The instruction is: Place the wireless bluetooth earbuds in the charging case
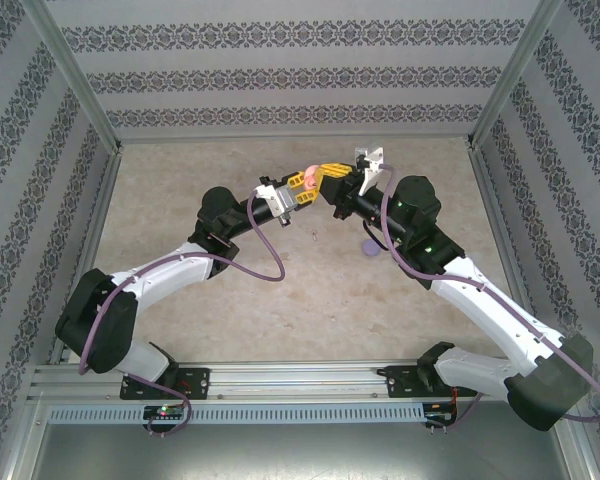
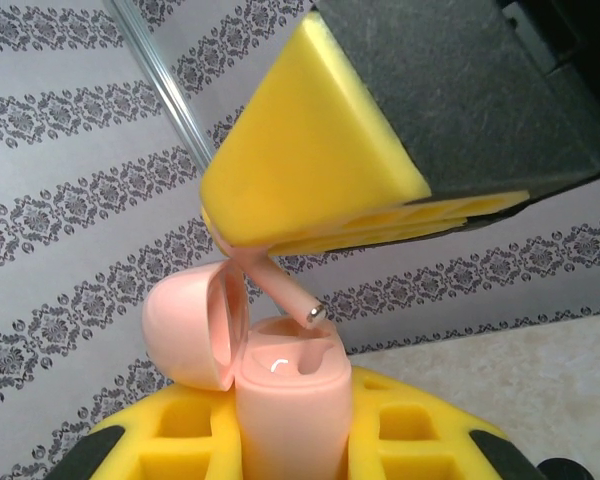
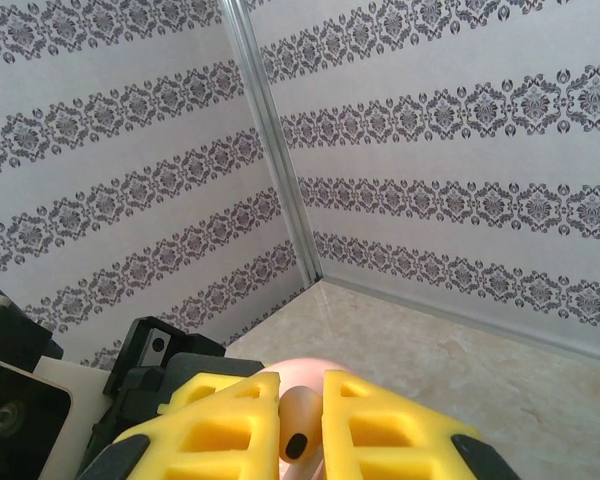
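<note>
Nearest, the left gripper [image 2: 290, 445] clamps the pale pink charging case [image 2: 288, 400] upright, its lid [image 2: 185, 335] hinged open toward nine o'clock, seemingly to receive the matching earbud [image 2: 280, 288] pinched just above by the right gripper [image 2: 280, 232], stem slanting toward four o'clock, not yet seated.

The table [image 1: 170, 170] is pale and speckled, like sand. A small purple round thing [image 1: 369, 247] lies on it. It sits nearer the arm bases than the jaws of the right gripper [image 1: 326, 181], a bit to their right, partly under that arm. A metal rail [image 1: 300, 378] runs along the table's near edge, well apart from the jaws.
</note>
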Controlling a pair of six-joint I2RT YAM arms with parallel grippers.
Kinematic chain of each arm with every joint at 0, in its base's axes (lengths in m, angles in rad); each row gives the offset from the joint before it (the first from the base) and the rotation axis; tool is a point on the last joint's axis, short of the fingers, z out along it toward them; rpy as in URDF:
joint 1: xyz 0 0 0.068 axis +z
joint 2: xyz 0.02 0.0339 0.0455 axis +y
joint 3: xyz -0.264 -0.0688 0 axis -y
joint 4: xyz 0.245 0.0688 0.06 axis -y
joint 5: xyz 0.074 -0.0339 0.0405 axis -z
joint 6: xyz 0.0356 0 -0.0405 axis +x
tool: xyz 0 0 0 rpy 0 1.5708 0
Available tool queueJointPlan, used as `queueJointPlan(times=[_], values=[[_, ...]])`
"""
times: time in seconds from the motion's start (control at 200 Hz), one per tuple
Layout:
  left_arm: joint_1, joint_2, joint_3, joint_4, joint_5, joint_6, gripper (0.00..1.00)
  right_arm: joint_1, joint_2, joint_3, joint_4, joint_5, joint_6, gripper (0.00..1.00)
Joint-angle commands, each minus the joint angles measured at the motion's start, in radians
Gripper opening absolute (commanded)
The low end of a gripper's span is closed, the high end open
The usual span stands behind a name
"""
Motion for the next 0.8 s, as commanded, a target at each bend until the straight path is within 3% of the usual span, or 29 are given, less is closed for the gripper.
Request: queueJointPlan(times=[0.0,0.794], values=[[-0.009,-0.033,0.035,0.033,0.028,-0.026,0.0,0.008,0.006,-0.016,0.032,-0.008,0.015,0.14],[-0.011,-0.039,0.056,0.018,0.023,-0.055,0.0,0.018,0.018,-0.058,0.051,0.003,0.035,0.12]])
